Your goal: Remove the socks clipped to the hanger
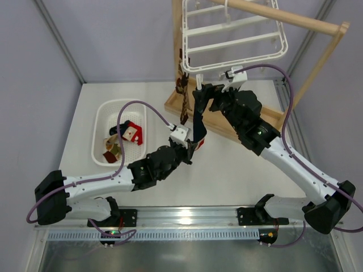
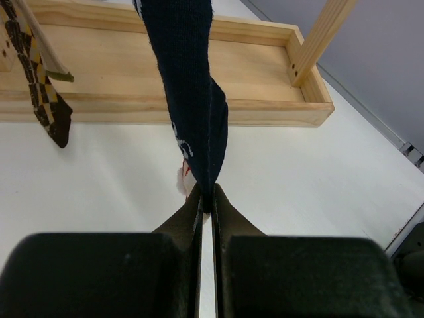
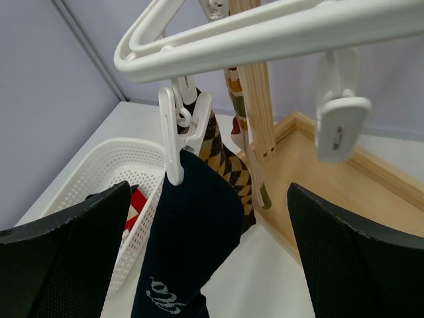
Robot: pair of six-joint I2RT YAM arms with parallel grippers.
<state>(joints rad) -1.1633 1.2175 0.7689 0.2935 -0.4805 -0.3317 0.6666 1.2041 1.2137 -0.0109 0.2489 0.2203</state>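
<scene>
From above, a navy sock (image 1: 198,122) hangs from the near rim of the hanger (image 1: 232,34) down to the left fingers (image 1: 191,148). The right fingers (image 1: 203,93) hover by its top. Other socks lie in the basket (image 1: 108,116). The left wrist view shows fingers clenched on the sock's (image 2: 192,99) lower end. In the right wrist view the fingers are spread wide and empty, flanking the clip (image 3: 177,136) that grips the sock (image 3: 192,245).

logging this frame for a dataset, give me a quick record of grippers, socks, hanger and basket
left gripper: shut on the lower end of the navy sock
right gripper: open, fingers either side of the clip holding that sock
navy sock: clipped to the hanger, stretched down to the left gripper
argyle sock: hangs beside it, untouched
basket: holds a few socks, one red
</scene>
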